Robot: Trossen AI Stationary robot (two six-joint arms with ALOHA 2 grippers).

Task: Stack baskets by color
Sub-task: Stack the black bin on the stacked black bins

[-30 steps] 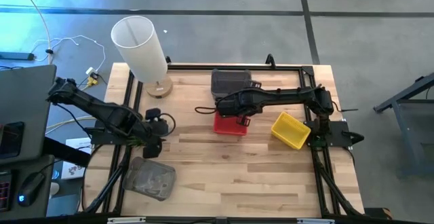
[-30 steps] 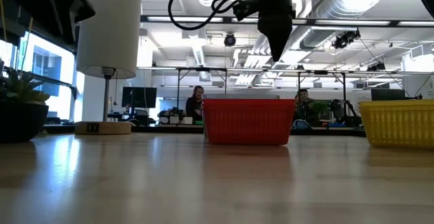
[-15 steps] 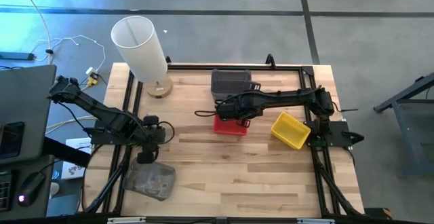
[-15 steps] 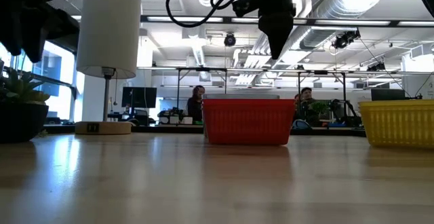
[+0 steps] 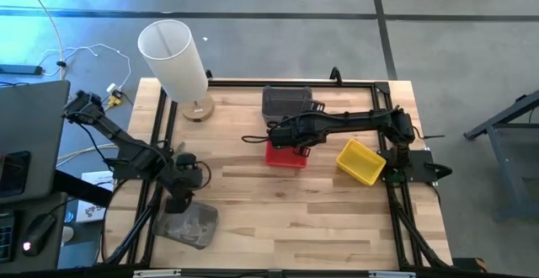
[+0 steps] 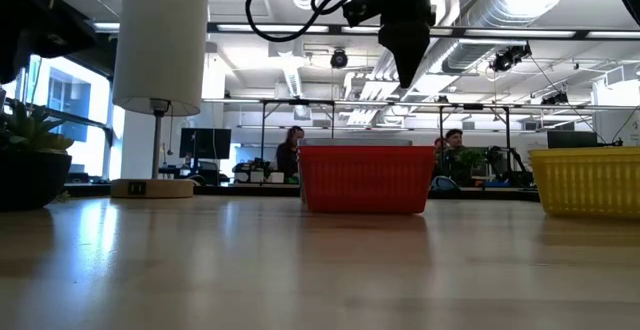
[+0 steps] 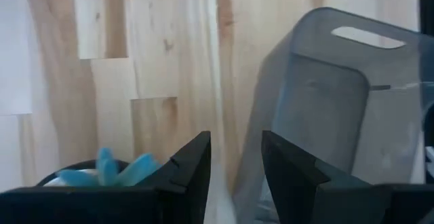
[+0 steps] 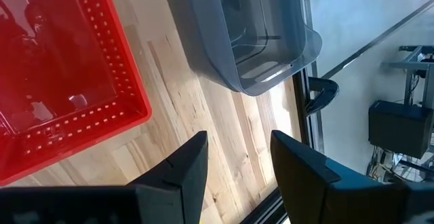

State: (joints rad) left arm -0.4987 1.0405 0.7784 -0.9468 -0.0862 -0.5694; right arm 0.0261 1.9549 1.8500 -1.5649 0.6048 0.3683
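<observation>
Overhead and table-level views share red basket (image 5: pixel 286 155); wrist views close.

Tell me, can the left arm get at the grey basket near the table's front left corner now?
Probably yes. The left gripper hangs open just above the grey basket, and nothing lies between them.

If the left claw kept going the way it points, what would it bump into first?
Probably the grey basket lying just ahead of the open left claw, or bare table beside it; depth is hard to judge.
</observation>
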